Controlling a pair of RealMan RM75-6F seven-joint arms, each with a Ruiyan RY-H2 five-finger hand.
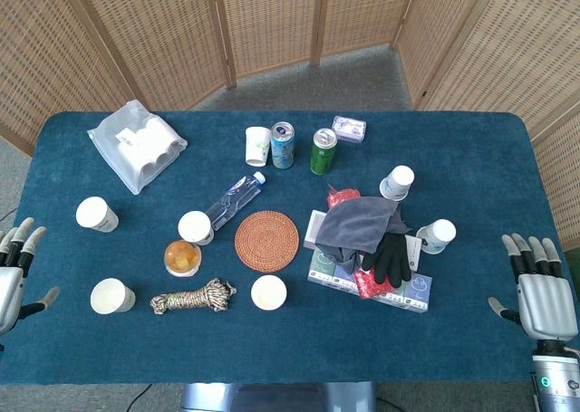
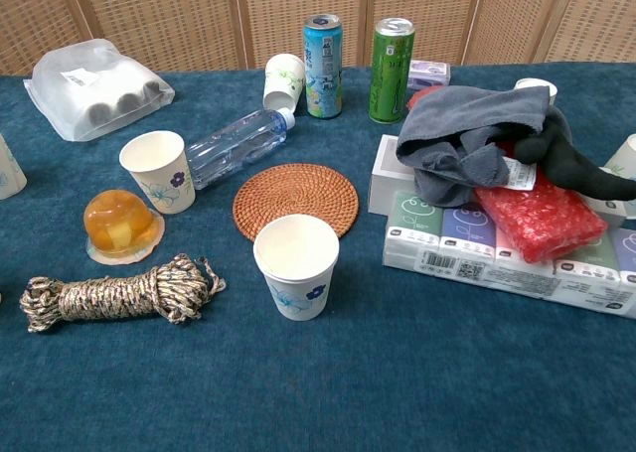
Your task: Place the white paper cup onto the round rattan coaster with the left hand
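The round rattan coaster [image 1: 266, 240] [image 2: 295, 200] lies bare near the table's middle. Several white paper cups stand upright around it: one just in front of it [image 1: 268, 292] [image 2: 296, 265], one to its left [image 1: 195, 227] [image 2: 159, 170], and two further left [image 1: 112, 296] [image 1: 96, 214]. My left hand [image 1: 14, 272] hovers at the table's left edge, fingers apart, holding nothing. My right hand [image 1: 539, 285] hangs at the right edge, fingers spread and empty. Neither hand shows in the chest view.
A water bottle [image 1: 234, 197] lies behind the coaster, with two cans [image 1: 283, 144] [image 1: 323, 150] further back. A rope bundle [image 1: 192, 297] and an orange jelly cup [image 1: 182, 257] sit to the left. Tissue packs with a grey cloth [image 1: 358, 226] and black glove [image 1: 391, 256] fill the right.
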